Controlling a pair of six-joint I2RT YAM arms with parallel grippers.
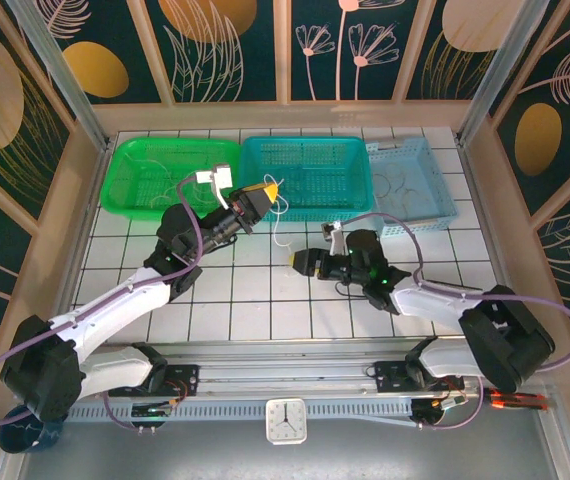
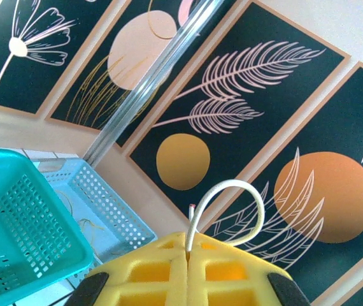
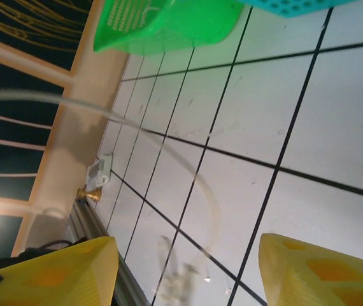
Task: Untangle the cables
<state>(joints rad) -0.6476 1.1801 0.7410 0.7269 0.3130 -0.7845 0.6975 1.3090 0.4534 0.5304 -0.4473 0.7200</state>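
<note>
Pinches the thread-thin white cable (image 2: 232, 182) in the fully closed left gripper (image 1: 268, 188) over the near rim of the teal basket (image 1: 310, 213), dangles it limp and light toward the spread, empty right gripper (image 1: 301, 262); likely best taken low.

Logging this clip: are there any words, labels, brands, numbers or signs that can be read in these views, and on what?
No text can be read in any view.
The clock at the near edge: dial marks too small to read.
The wall panels: leaf and circle art, no lettering.
</note>
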